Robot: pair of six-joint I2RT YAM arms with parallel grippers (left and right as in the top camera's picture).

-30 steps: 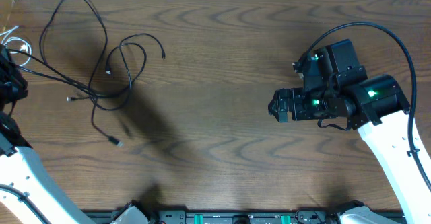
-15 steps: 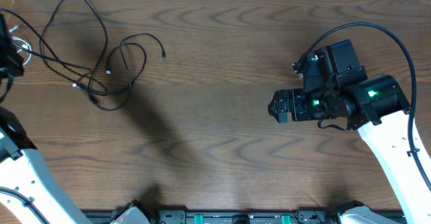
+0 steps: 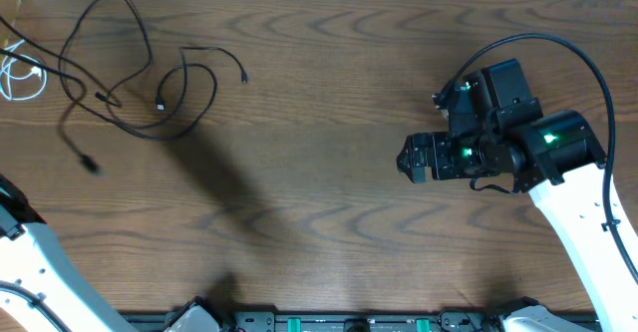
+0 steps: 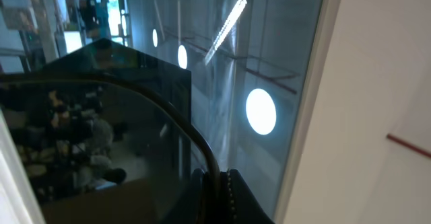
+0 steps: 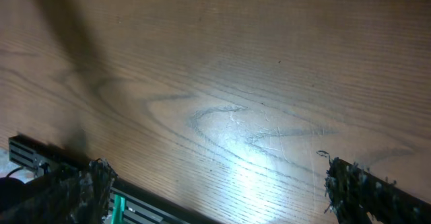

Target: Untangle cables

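Upper-left of table [image 3: 329, 93]: black cables [image 3: 159, 104] in loose overlapping loops, white cable [image 3: 36, 71] coiled at far-left edge | left gripper [image 4: 217, 183] outside overhead view, clenched on one of the black cables | right gripper [image 3: 411, 159] over bare wood at right, jaws spread wide, grasping nothing

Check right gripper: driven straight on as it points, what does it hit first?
Probably the bare table: the wrist view shows only wood ahead of the open right gripper. Depth is unclear. The cables are far across the table, out of that line.
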